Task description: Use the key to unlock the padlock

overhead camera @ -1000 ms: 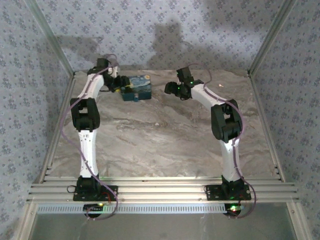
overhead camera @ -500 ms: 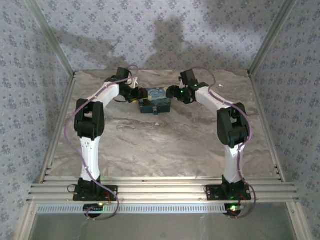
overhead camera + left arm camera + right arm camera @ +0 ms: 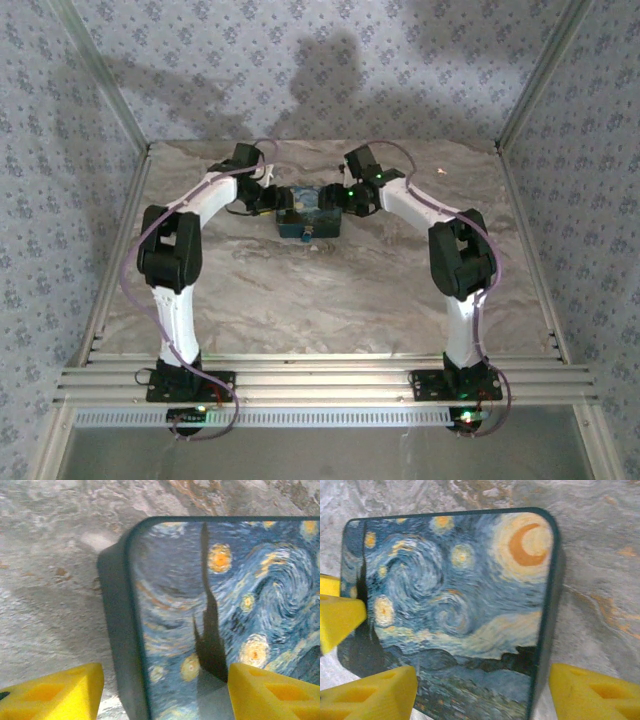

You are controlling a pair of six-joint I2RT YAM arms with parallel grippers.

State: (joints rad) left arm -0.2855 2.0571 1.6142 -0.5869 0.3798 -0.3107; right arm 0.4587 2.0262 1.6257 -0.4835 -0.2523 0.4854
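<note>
A rectangular blue tin point(image 3: 309, 214) with a starry-night lid lies at the back middle of the table. My left gripper point(image 3: 281, 199) is open at the tin's left end; in the left wrist view point(image 3: 162, 695) one yellow fingertip point(image 3: 50, 695) is over the table and the other over the lid point(image 3: 210, 580). My right gripper point(image 3: 336, 200) is open at the tin's right end; its fingertips point(image 3: 595, 692) straddle the lid's point(image 3: 465, 590) edge point(image 3: 480, 695). A tiny pale speck point(image 3: 307, 237) sits at the tin's near side, too small to name. A small blue padlock hangs at the tin's near side; the key is not clearly seen.
The marble-patterned table point(image 3: 320, 290) stretches wide toward the near edge. Metal frame posts point(image 3: 120, 180) and patterned walls close the left, right and back. The left gripper's yellow finger point(image 3: 337, 617) shows beside the tin in the right wrist view.
The tin has shifted from the back left toward the middle and nearer, along with my left gripper. My right gripper has moved a little nearer and is at the tin's right end.
</note>
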